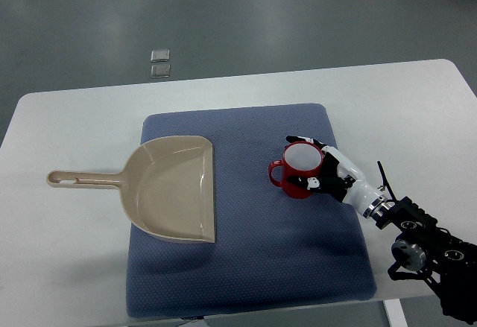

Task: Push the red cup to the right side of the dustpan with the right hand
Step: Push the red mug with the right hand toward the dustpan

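One cup point(301, 170) already sits right of the dustpan point(173, 188); our right hand point(326, 172) has fingers point(302, 141) curled round it; little remains.

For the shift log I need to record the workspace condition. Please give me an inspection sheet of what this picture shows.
Surface: white table with a blue mat on it.
Job's things: beige dustpan on the mat's left, handle pointing left; red cup upright to its right, apart from it.
Clutter: nothing seen.
Hands: right hand wrapped around the cup; left hand not in view.
Cables: thin black wires by the right wrist.
Surroundings: grey floor, two small floor plates, wooden object at the top right corner.
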You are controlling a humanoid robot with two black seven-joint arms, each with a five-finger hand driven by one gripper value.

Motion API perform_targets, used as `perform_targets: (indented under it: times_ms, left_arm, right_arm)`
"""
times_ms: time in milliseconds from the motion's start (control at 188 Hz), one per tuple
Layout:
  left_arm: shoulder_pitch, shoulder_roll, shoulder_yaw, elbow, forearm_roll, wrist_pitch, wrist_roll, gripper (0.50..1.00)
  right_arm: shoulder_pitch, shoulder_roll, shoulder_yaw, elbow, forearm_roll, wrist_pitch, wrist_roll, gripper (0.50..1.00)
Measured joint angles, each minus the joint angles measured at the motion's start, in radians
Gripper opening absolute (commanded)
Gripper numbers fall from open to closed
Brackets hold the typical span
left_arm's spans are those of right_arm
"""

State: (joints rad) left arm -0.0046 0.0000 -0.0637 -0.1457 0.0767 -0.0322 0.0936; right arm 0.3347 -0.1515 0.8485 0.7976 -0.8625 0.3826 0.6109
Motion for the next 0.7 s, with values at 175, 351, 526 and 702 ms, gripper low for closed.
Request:
perform_targets:
  times_ms: [175, 351, 526, 702]
  left_arm:
    - [0.000, 0.000, 0.000, 0.000, 0.000, 0.000, 0.000, 1.000]
    - [0.000, 0.000, 0.000, 0.000, 0.000, 0.000, 0.000, 1.000]
    - [0.000, 0.000, 0.000, 0.000, 0.000, 0.000, 0.000, 1.000]
    - [0.000, 0.000, 0.000, 0.000, 0.000, 0.000, 0.000, 1.000]
  right_arm:
    - [0.000, 0.011, -0.002, 0.001, 0.000, -0.003, 0.000, 0.930]
    - [-0.001, 0.025, -0.003, 0.003, -0.003, -0.006, 0.000, 0.930]
    - [-0.002, 0.039, -0.010, 0.005, -0.010, -0.008, 0.000, 0.930]
    - [-0.002, 0.052, -0.019, 0.005, -0.015, -0.009, 0.000, 0.930]
